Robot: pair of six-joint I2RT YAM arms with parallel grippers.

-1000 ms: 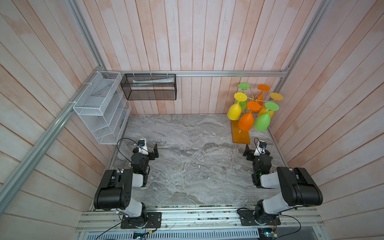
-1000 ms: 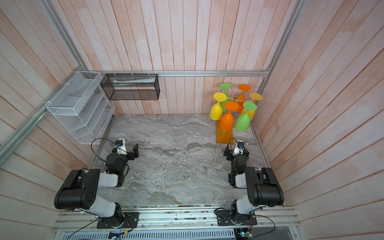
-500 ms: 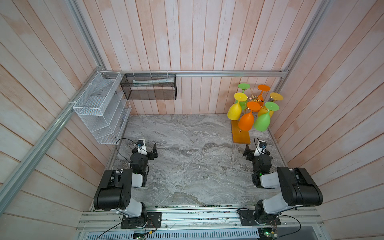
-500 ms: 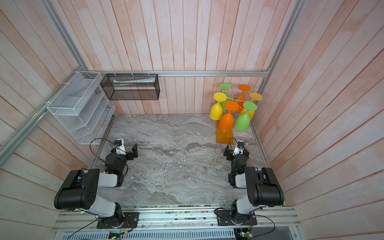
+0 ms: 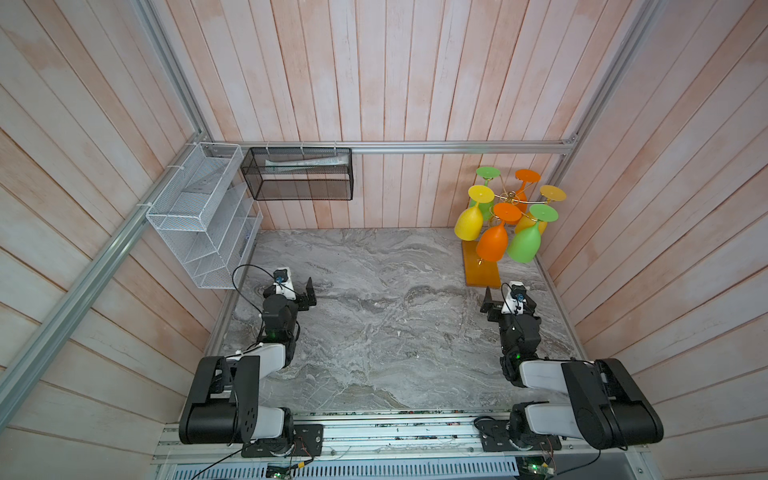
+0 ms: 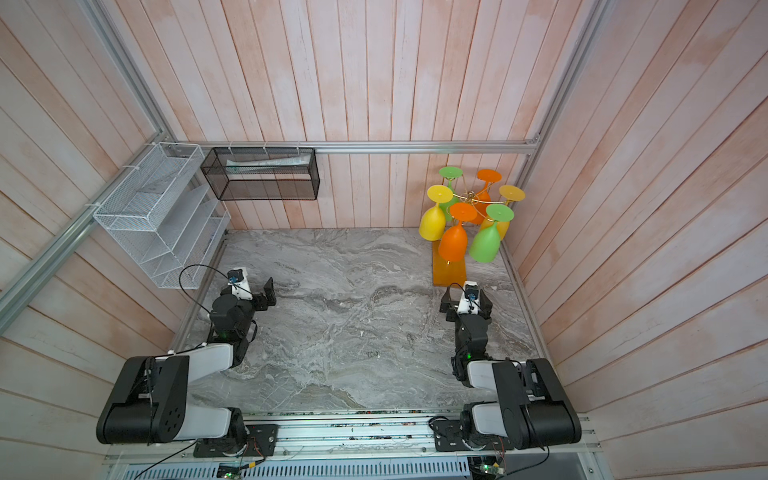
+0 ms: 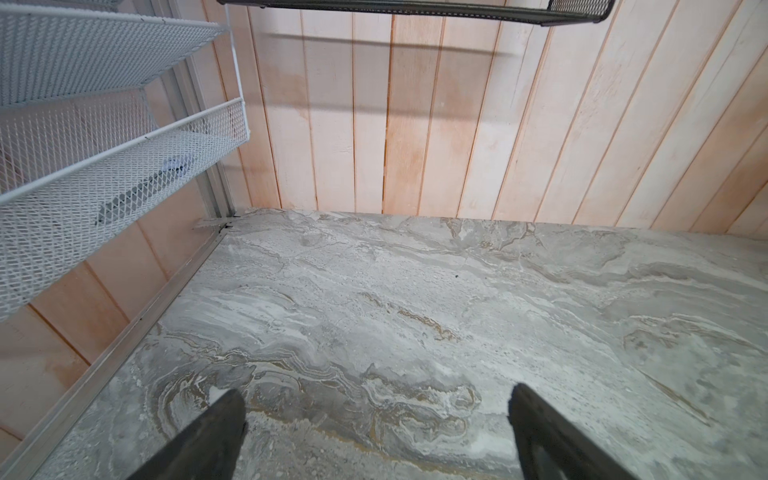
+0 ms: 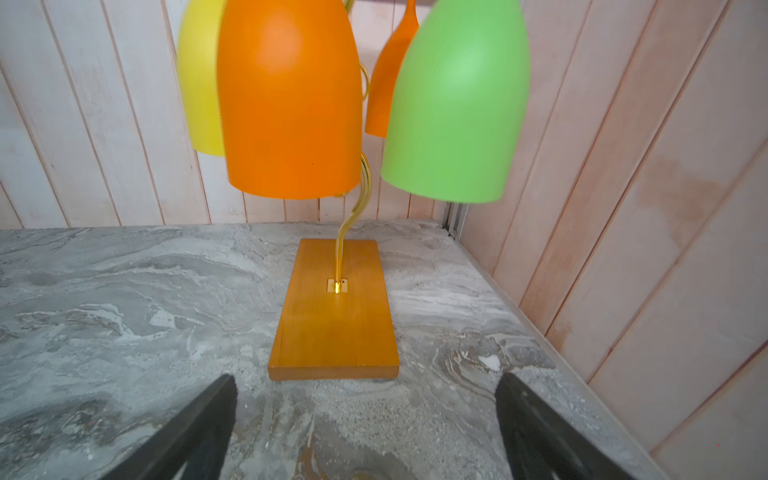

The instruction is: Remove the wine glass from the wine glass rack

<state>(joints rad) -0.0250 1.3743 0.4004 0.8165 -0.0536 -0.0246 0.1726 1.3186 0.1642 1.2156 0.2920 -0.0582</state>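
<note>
Left gripper [image 7: 376,392] and right gripper [image 8: 365,384] gape wide, empty (wine glasses [image 8: 286,104] hang on the wine glass rack [image 8: 332,328])

Wine glass rack [image 6: 449,272] stands right of centre near the back wall, six coloured glasses [image 6: 454,243] hanging bowl-down, its wooden base just above the right gripper [image 6: 466,296]; left gripper [image 6: 255,293] centre-left above the marble table [image 6: 353,324], below a white mesh basket [image 6: 158,224].

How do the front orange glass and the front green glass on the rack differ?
Colour: the orange glass versus the green glass. Position: orange hangs over the rack's wooden base; green hangs beside it, closer to the right wall. Both hang upside down, untouched.
</note>
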